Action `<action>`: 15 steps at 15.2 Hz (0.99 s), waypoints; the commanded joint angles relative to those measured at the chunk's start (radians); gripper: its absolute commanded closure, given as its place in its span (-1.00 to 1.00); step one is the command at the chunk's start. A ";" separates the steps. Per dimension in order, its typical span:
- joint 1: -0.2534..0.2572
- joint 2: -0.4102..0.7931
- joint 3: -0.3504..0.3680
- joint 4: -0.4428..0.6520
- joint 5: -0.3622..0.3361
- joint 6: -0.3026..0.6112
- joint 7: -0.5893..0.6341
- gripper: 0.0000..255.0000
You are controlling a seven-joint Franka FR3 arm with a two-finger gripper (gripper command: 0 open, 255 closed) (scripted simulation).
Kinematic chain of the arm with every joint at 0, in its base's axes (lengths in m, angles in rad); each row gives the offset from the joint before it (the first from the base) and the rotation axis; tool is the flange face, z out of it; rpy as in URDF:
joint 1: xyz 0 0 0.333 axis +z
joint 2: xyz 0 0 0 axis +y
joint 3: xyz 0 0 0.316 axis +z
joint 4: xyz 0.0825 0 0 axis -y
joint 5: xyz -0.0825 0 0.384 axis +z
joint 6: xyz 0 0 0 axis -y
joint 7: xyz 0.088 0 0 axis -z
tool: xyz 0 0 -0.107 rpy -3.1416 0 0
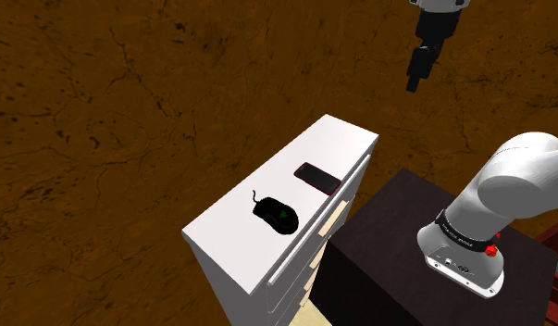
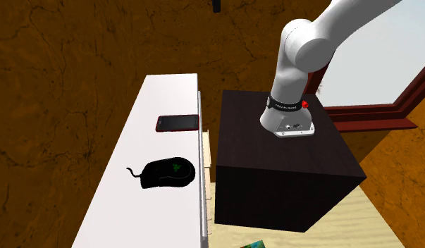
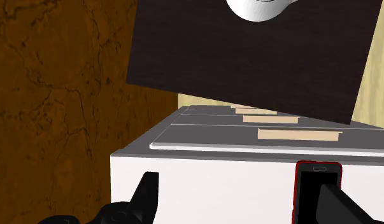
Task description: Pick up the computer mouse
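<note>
A black computer mouse (image 1: 275, 214) with a green logo and a short cable lies on the white dresser top (image 1: 235, 239). In the second exterior view the mouse (image 2: 168, 171) sits close to the dresser's edge nearest the stand. My black gripper (image 1: 413, 83) hangs high in the air, well above and beyond the dresser's far end, away from the mouse. In the wrist view the gripper (image 3: 241, 210) is open, its two fingers (image 3: 146, 191) wide apart with nothing between them, and the dresser's white top (image 3: 216, 172) lies far beneath them.
A black phone with a red frame (image 1: 317, 177) lies on the dresser beyond the mouse, also seen as the phone (image 2: 177, 124) and phone (image 3: 318, 197). The dark box stand (image 2: 274, 162) stands a gap away from the dresser's drawer front with tan handles (image 3: 298, 133). Brown mottled walls surround.
</note>
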 commanded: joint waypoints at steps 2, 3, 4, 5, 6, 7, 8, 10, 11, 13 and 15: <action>0.007 0.005 0.017 -0.015 0.016 0.021 0.022 -1.00; 0.014 0.012 0.034 -0.029 0.031 0.043 0.043 -1.00; 0.021 0.021 0.052 -0.042 0.047 0.065 0.064 -1.00; 0.028 0.031 0.069 -0.054 0.062 0.087 0.085 -1.00; 0.036 0.042 0.086 -0.065 0.077 0.110 0.106 -1.00; 0.043 0.055 0.104 -0.074 0.092 0.134 0.127 -1.00; 0.050 0.069 0.122 -0.082 0.106 0.158 0.147 -1.00; 0.065 0.102 0.157 -0.094 0.133 0.207 0.188 -1.00; 0.072 0.120 0.175 -0.098 0.146 0.231 0.208 -1.00; 0.085 0.162 0.210 -0.103 0.169 0.282 0.248 -1.00; 0.097 0.208 0.246 -0.101 0.190 0.333 0.288 -1.00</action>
